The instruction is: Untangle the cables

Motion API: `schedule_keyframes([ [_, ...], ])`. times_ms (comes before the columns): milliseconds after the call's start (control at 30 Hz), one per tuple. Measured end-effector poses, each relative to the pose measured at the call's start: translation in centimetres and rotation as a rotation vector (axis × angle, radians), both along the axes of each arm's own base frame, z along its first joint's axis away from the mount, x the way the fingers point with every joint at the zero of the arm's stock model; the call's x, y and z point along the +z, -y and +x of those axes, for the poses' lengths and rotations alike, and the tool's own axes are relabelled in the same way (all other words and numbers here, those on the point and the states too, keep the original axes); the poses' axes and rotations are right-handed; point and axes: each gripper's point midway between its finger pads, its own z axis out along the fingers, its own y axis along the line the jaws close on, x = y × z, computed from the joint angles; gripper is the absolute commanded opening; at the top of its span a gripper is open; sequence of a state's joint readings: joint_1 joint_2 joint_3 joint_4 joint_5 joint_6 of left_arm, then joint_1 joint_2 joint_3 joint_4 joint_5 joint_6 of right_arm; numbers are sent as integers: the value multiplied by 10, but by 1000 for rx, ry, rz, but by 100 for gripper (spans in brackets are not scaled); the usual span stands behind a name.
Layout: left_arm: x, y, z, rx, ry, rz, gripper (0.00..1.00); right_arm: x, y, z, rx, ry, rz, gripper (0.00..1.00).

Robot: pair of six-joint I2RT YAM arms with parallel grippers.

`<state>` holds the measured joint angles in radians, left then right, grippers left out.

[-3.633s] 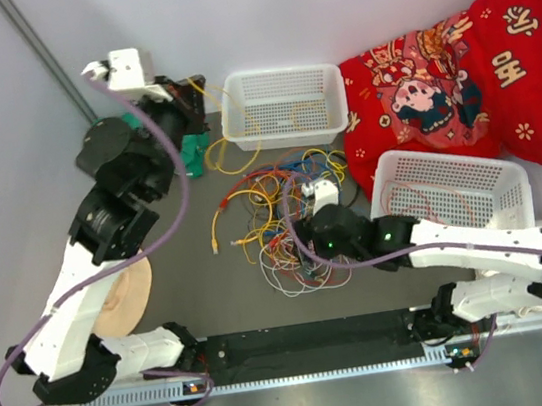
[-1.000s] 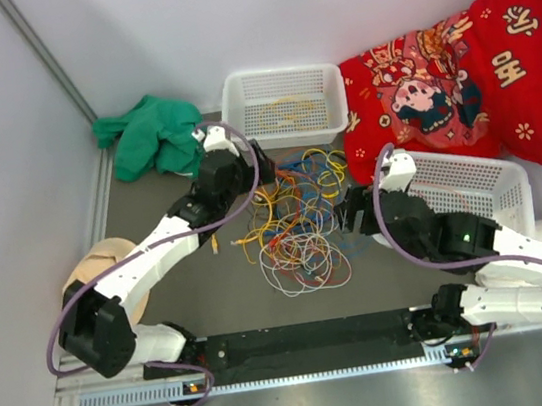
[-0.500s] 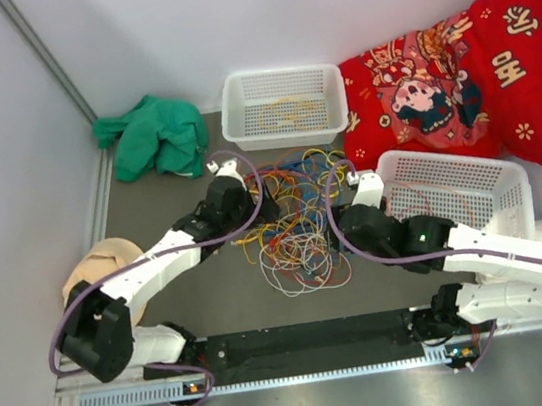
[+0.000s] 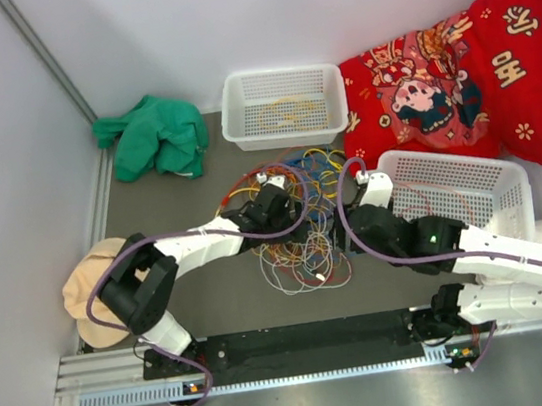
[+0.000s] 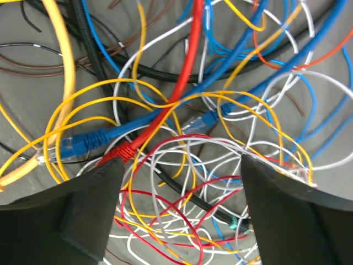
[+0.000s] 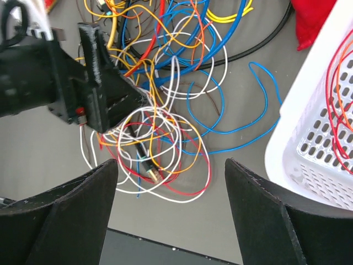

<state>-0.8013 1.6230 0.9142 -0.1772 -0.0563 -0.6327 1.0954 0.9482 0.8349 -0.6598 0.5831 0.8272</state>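
The left claw (image 5: 179,185) hangs spread wide and empty straight over the cables (image 5: 220,105), which lie just under and between its fingers, so in my judgement this arm is the nearer. A red cable (image 5: 186,77) runs slantwise away from its left finger among loose yellow, blue and white loops. The right claw (image 6: 171,176), also open and empty, hovers beside the heap, with the loops lying ahead of it and to its left.

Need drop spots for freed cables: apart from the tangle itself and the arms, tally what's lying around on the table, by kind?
White baskets: 2
Red cushions: 2
Green cloth: 1
Beige hat-like item: 1
Whitish cloth: 1
Total: 7
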Motion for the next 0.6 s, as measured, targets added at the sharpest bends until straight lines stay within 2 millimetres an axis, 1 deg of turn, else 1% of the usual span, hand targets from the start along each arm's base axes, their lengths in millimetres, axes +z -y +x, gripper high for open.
schedule_keyframes([
  [33, -1, 1, 3, 4, 2, 9, 80, 2, 1, 0, -4, 3, 6, 77],
  [133, -5, 1, 6, 8, -1, 26, 54, 3, 5, 0, -12, 8, 2, 77],
  [167, -9, 0, 5, 9, -9, 33, 40, 3, 6, 0, -15, 9, -1, 77],
  [267, -22, -5, 0, 8, -37, 66, 23, 3, 7, 0, -18, 10, -4, 77],
  [333, -24, -7, 0, 10, -39, 70, 3, 3, 7, 0, -20, 11, -5, 77],
  [367, -25, -8, -1, 11, -41, 71, 0, 3, 7, 1, -21, 12, -5, 77],
  [500, -24, -8, 0, 17, -35, 65, 0, 3, 7, 1, -22, 12, -5, 77],
  [600, -21, -17, -5, 24, -30, 80, 0, 4, 7, 1, -22, 14, -2, 77],
])
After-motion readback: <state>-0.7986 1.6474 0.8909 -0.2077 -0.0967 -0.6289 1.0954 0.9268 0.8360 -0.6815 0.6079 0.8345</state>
